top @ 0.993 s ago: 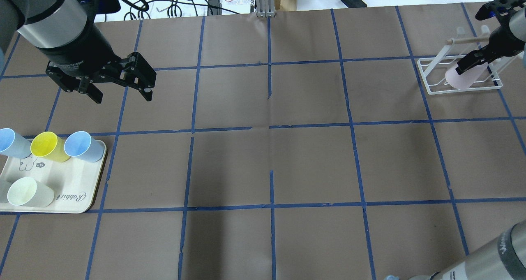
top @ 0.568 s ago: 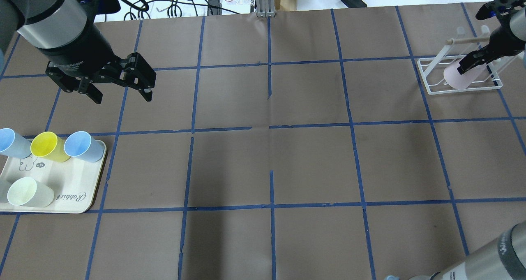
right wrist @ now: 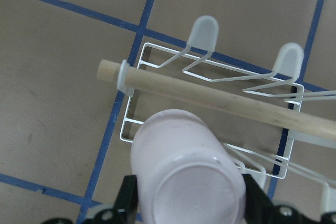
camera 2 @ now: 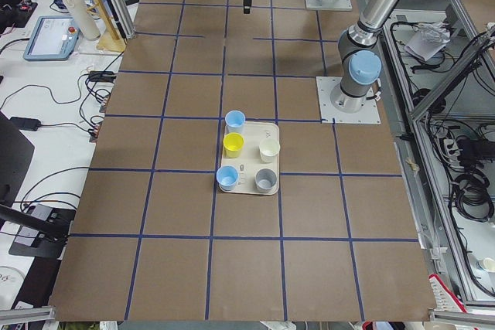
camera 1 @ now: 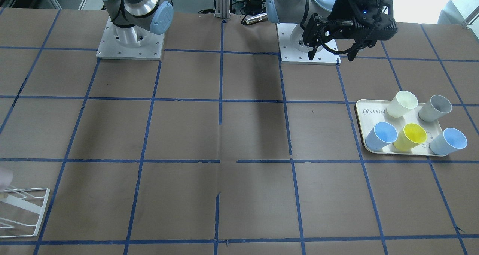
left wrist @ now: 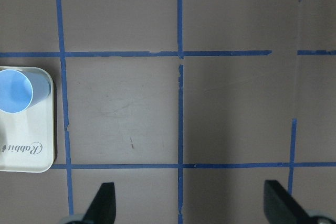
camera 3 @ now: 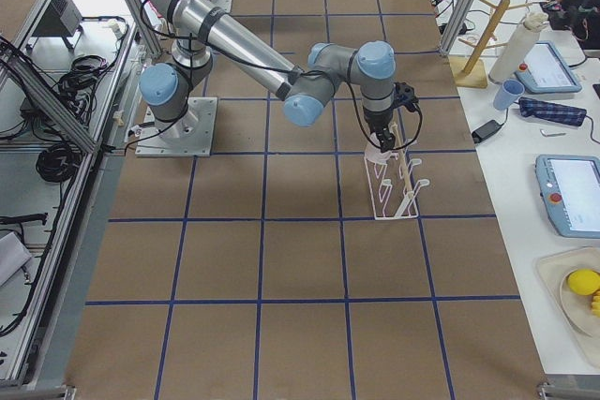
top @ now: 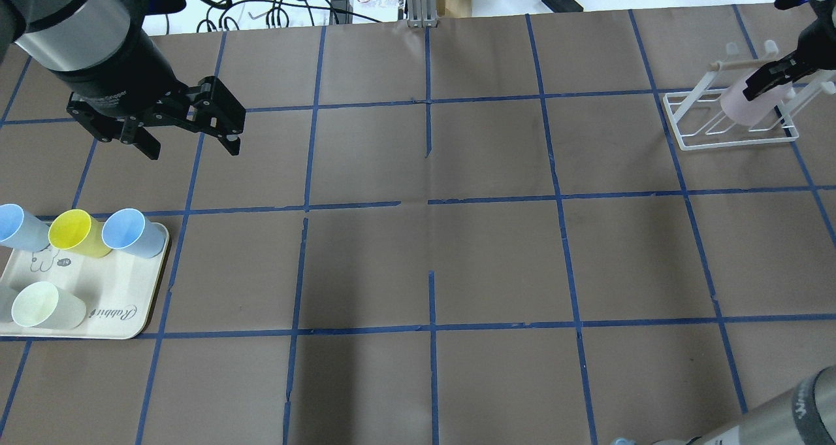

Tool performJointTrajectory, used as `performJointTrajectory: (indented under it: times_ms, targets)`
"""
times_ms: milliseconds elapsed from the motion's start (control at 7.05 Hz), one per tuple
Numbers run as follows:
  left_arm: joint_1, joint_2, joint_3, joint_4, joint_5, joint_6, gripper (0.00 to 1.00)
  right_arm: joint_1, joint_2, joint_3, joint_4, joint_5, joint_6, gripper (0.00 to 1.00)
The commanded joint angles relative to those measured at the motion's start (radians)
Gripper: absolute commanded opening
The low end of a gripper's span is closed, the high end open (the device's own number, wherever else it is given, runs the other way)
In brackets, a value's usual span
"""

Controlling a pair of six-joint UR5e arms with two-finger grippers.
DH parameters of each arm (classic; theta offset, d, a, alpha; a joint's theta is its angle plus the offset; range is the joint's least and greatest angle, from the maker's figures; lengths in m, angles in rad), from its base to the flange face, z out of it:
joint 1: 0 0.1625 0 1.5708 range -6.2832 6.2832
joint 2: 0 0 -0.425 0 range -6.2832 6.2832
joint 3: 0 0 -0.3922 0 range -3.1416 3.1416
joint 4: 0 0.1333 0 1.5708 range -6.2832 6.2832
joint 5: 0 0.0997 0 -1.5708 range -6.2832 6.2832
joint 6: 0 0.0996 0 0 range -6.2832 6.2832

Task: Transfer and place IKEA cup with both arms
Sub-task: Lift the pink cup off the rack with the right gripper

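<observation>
Above white rack [top: 731, 121]: right gripper [top: 771, 79] clamps pink IKEA cup [top: 744, 102]; left gripper [top: 189, 141] wide.

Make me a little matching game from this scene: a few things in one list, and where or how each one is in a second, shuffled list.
Things:
1. pink cup
2. yellow cup
3. left gripper
4. white wire rack

Places or states:
A. open and empty, above the table
B. on the table at the robot's far right
C. held between the right gripper's fingers, over the rack
D. on the cream tray, between two blue cups

Pairs: 1-C, 2-D, 3-A, 4-B
</observation>
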Motion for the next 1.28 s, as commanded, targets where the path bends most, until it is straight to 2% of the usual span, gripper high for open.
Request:
performJointTrajectory:
  times_ms: [0,142,426,568,709,993,1135]
  targets:
    - [0.000,0.006,0.006,0.000,-0.015,0.002,1.00,0.000,-0.063,-0.002,0.077,-0.005,0.004,0.11]
    - [0.003,0.011,0.011,-0.001,-0.067,0.002,1.00,0.000,-0.084,-0.002,0.095,-0.036,0.002,0.11]
    - [0.011,0.034,0.009,-0.009,-0.102,0.002,1.00,0.003,-0.153,-0.002,0.146,-0.044,0.008,0.12]
    - [0.026,0.046,0.008,-0.012,-0.156,0.002,1.00,0.014,-0.201,0.000,0.232,-0.034,0.036,0.10]
    - [0.037,0.055,-0.006,-0.022,-0.232,0.012,1.00,0.065,-0.233,0.001,0.305,-0.028,0.191,0.06]
    - [0.069,0.059,-0.018,-0.076,-0.260,0.157,1.00,0.246,-0.265,0.001,0.363,-0.041,0.491,0.06]
    - [0.142,0.056,-0.023,-0.132,-0.396,0.210,1.00,0.335,-0.284,0.001,0.443,-0.034,0.658,0.01]
